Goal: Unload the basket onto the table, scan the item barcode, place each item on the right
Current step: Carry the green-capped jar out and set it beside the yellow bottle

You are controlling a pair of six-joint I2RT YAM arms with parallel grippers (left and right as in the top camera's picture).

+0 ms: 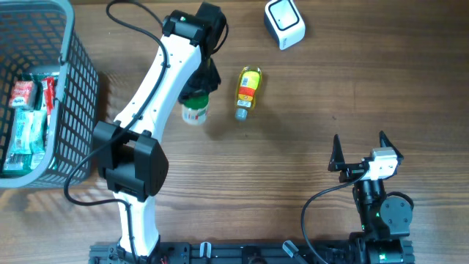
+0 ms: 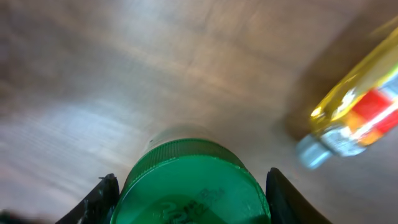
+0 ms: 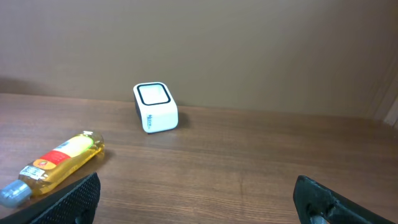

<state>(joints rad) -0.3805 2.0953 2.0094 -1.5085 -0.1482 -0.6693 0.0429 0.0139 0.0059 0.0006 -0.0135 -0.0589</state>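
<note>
The wooden table [image 1: 293, 161] spreads under both my arms. The grey wire basket [image 1: 73, 81] sits well off to the left of my left fingers, with sealed packets [image 1: 26, 125] lying in it. My white left arm [image 1: 157, 81] stretches out over the table and ends above a small jar.

The white scanner [image 1: 284, 23] stands far ahead of my right fingers and off to the right of my left ones, with its dark window facing up and the wood around it bare.

My right gripper [image 1: 359, 136] hovers low near my own base, fingers spread as wide as they go, nothing between them.

The yellow bottle [image 1: 248, 89] lies on its side just right of my left fingers, apart from them.

The jar [image 1: 194, 113] is held upright above the table. My left gripper [image 2: 189, 183] is partly closed around its green lid [image 2: 186, 168], one finger against each side.
</note>
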